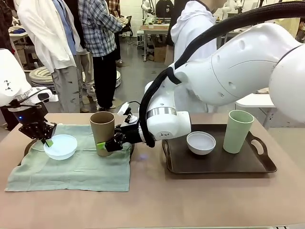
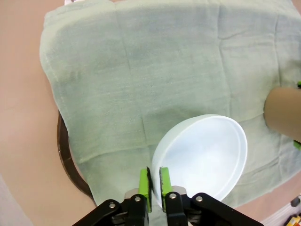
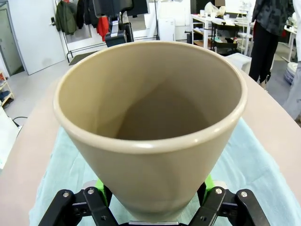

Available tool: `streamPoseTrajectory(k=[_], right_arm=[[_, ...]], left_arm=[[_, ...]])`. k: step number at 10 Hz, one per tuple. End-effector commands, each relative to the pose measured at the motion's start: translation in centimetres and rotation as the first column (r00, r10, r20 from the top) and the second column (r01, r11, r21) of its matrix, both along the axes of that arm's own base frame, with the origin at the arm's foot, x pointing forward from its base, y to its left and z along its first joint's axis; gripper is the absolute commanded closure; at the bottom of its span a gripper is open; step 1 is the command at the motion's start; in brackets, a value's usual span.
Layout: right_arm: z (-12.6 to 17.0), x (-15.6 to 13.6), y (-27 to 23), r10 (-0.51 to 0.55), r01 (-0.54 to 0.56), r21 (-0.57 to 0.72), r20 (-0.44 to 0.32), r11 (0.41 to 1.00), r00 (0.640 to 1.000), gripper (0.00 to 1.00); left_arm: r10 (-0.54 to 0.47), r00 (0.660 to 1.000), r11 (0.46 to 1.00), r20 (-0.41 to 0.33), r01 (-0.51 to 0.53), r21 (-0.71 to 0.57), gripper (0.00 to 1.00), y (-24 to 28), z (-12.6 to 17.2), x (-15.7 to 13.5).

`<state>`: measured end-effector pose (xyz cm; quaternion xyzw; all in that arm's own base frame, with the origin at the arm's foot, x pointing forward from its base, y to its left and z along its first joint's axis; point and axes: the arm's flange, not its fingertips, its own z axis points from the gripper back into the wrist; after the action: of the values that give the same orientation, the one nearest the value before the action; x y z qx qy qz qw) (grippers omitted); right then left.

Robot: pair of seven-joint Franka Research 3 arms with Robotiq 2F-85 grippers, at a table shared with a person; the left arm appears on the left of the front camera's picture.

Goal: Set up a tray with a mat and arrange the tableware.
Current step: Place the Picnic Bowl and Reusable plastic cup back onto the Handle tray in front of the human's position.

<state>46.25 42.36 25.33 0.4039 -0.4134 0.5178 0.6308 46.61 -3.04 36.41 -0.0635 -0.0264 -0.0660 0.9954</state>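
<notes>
While my left claw [image 1: 47,141] straddles blue bowl's rim, my right claw [image 1: 108,144] straddles brown tumbler [image 1: 102,128] on mat [image 1: 81,169] | white bowl [image 1: 200,142], green tumbler [image 1: 237,131] pending.

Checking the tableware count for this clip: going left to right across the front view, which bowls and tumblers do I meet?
light blue bowl → brown tumbler → pale grey-white bowl → pale green tumbler

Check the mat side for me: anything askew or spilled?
The green mat sits askew: it drapes past the left tray, whose dark rim peeks out on one side, and its front edge lies on the table. Nothing spilled or broken.
</notes>
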Motion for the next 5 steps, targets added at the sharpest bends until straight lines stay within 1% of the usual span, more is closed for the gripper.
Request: streamPoseTrajectory(k=[1,3,4,5], right_arm=[[-0.8,0.2,0.4,0.003,-0.003,-0.087,0.006,0.996,1.000,0.00],[-0.1,-0.3,0.1,-0.024,0.022,-0.195,-0.006,0.981,1.000,0.00],[0.7,-0.7,-0.2,-0.043,0.032,-0.276,-0.032,0.961,0.999,0.00],[2.1,-1.3,-0.8,-0.060,0.044,-0.324,-0.040,0.945,0.997,0.00]], left_arm=[[0.017,1.000,1.000,-0.019,-0.018,-0.021,0.00,0.0,0.4,0.2],[0.026,0.999,0.999,-0.021,-0.026,-0.022,0.00,0.5,1.2,0.0],[0.024,1.000,1.000,-0.017,-0.024,-0.019,0.54,0.8,1.9,-0.3],[0.023,1.000,1.000,-0.009,-0.023,-0.008,0.45,1.0,2.6,-0.7]])
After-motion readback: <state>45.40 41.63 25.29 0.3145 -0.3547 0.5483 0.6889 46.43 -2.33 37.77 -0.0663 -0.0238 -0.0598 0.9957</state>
